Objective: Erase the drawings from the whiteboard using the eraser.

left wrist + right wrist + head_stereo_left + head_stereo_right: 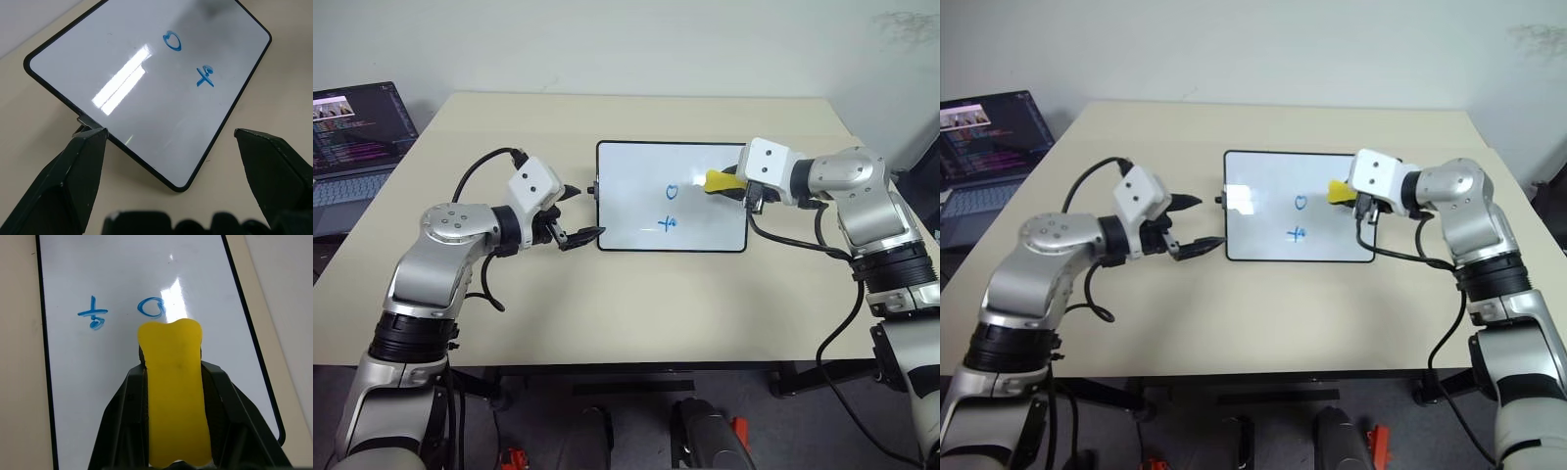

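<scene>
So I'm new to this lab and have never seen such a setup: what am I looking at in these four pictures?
It is a two-armed humanoid robot at a beige table. The two wide pictures come from cameras in its head, looking down over its arms. The other two come from cameras on its wrists, looking along each hand's black fingers. On the table lies a small whiteboard with two blue drawings, a circle and a cross-like mark. The right hand is shut on a yellow eraser, held over the board near the circle. The left hand is open, its fingers either side of the board's near corner without gripping it. A laptop sits at the table's left.
</scene>
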Tool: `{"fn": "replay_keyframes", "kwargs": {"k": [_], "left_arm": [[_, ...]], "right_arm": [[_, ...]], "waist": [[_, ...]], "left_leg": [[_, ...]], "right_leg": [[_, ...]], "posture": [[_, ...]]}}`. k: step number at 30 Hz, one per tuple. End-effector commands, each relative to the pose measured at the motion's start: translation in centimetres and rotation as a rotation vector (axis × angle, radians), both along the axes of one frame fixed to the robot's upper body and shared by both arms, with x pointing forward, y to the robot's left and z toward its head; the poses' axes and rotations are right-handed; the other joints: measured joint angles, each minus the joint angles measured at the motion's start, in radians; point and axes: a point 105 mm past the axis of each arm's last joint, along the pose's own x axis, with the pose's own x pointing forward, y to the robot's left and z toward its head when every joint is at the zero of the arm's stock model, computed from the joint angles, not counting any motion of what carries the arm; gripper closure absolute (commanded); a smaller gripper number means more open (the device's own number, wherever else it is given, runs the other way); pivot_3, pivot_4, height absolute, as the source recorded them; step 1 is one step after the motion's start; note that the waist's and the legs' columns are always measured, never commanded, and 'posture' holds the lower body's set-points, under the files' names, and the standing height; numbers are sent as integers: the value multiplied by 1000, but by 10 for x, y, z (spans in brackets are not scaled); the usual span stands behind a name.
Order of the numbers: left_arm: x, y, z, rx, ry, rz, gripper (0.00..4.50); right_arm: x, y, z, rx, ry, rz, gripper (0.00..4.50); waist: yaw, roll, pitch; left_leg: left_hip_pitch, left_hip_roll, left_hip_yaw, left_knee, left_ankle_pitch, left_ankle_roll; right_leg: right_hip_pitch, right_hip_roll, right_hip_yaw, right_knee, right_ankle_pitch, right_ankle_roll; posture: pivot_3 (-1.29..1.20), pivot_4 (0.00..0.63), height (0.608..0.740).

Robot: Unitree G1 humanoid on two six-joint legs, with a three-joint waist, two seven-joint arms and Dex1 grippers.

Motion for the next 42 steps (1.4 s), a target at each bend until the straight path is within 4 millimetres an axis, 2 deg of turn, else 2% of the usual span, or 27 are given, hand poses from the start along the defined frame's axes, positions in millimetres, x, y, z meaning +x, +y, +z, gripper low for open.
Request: {"fn": "replay_keyframes", "kwargs": {"k": [1, 42], "left_arm": [[-3, -4, 16, 13, -64, -24, 0], [0, -8, 21, 22, -82, -49, 0]], "right_arm": [[-3, -6, 17, -29, -40, -6, 3401], [-4, -24, 7, -70, -3, -60, 3409]], "waist": [[0, 0, 0], [0, 0, 0]], "left_leg": [[0, 0, 0, 0, 0, 0], [0, 0, 0, 3, 0, 0]], "right_leg": [[0, 0, 0, 0, 0, 0], [1, 0, 0, 1, 0, 0]], "posture": [[0, 150, 740], [0, 150, 740]]}}
